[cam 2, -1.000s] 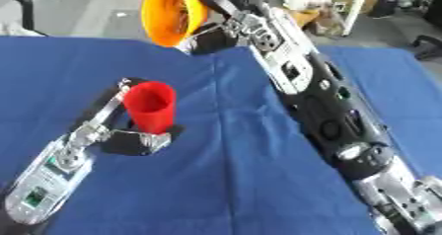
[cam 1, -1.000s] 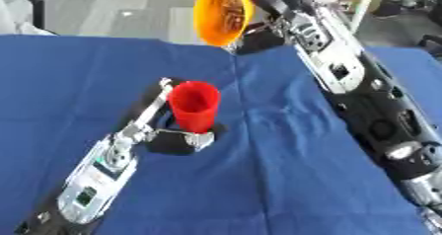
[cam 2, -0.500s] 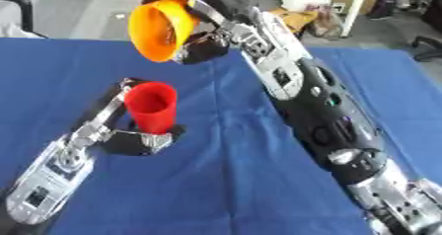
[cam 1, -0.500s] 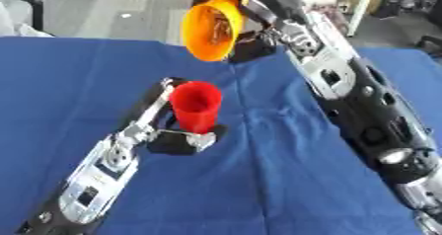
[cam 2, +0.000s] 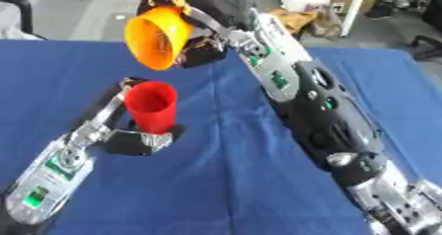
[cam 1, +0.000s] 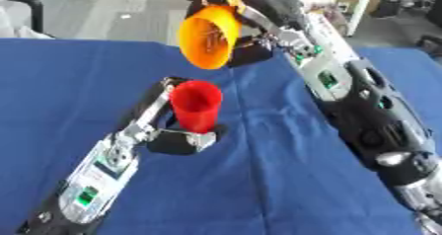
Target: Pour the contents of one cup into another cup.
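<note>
The robot's right hand (cam 1: pixel 226 2) gripped an orange cup (cam 1: pixel 210 36) in the air above the far half of a blue-clothed table (cam 1: pixel 259 179), its fingers curled round the cup's base. The cup was tipped steeply, its open mouth facing down and toward the near left, hanging above and slightly to the far right of a red cup (cam 1: pixel 196 105) without touching it. What lay inside the orange cup could not be made out beyond a few faint specks.

The red cup was held upright left of the table's centre, the left hand (cam 1: pixel 177 139) closed about its lower part above the table surface, the left arm running back to the near left corner of the view. How far those fingers wrapped the cup was partly hidden behind it.

Open blue cloth spread to the right of the red cup and across the whole near side, broken only by the left arm at the near left and the right arm, which crossed the table's right side from the near corner to the far centre. The table's far edge ran just behind the raised orange cup, with grey floor and a white shelf frame (cam 1: pixel 358 2) beyond. No brand, label or legible writing showed on either cup; small green lights showed on both arms.
</note>
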Available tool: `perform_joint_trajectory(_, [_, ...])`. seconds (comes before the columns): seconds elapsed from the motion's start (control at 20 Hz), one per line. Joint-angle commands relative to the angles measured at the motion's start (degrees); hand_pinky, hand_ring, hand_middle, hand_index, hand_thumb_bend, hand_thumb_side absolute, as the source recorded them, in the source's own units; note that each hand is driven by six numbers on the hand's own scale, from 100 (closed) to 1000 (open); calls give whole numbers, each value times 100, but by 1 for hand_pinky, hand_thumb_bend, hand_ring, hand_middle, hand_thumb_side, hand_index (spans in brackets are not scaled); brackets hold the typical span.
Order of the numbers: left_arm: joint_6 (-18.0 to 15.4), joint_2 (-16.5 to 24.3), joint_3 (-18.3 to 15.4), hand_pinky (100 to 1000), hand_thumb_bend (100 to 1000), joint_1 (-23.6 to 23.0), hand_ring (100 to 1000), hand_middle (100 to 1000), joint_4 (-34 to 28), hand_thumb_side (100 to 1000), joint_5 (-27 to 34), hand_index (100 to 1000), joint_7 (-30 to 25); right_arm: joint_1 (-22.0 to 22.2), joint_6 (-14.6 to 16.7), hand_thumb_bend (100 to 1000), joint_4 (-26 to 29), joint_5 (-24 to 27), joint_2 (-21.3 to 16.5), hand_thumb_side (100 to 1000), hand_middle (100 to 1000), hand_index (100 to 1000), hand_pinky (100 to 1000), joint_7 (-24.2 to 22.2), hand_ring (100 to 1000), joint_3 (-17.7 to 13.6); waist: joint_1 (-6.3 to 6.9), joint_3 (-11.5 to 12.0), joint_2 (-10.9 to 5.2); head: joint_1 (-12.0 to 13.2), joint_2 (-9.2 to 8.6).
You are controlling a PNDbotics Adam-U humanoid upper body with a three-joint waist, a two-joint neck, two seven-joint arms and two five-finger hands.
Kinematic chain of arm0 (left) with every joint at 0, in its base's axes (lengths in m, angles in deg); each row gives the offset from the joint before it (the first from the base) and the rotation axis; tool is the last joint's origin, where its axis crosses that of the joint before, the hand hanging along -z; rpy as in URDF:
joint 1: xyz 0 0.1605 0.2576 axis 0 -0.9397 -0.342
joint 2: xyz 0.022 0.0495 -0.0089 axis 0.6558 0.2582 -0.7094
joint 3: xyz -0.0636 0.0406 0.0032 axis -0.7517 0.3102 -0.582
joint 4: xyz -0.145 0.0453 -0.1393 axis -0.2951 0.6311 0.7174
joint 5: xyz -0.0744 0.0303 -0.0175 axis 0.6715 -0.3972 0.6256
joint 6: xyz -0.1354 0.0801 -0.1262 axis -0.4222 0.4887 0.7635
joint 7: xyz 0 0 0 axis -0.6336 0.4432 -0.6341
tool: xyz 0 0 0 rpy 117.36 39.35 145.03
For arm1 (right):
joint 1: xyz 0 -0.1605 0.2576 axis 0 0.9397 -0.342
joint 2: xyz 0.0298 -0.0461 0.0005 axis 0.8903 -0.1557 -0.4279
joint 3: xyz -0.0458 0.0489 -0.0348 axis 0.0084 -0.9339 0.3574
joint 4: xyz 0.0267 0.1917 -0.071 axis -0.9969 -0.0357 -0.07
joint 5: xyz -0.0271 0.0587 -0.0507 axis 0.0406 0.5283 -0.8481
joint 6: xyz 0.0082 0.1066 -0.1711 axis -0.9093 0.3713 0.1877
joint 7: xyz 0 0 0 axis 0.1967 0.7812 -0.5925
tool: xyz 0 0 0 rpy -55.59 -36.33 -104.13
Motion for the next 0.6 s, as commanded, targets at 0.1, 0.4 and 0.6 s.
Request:
perform_joint_trajectory(0.1, [4, 14, -49, 100, 358, 117, 293, 300, -162, 206, 25, 601, -48, -84, 37, 100, 44, -142, -37, 100, 345, 602, 756, 89, 680, -31, 21, -4, -85, 10, -40])
perform_joint_trajectory(0.4, [21, 15, -46, 100, 357, 121, 294, 301, -207, 206, 41, 602, -73, -63, 131, 100, 48, -361, -78, 100, 377, 609, 768, 182, 683, -26, 16, -7, -85, 11, -48])
perform_joint_trajectory(0.6, [27, 19, -42, 100, 355, 121, 294, 302, -224, 206, 47, 602, -89, 12, 179, 100, 167, -443, -216, 100, 384, 612, 774, 283, 685, -14, 12, -6, -84, 14, -49])
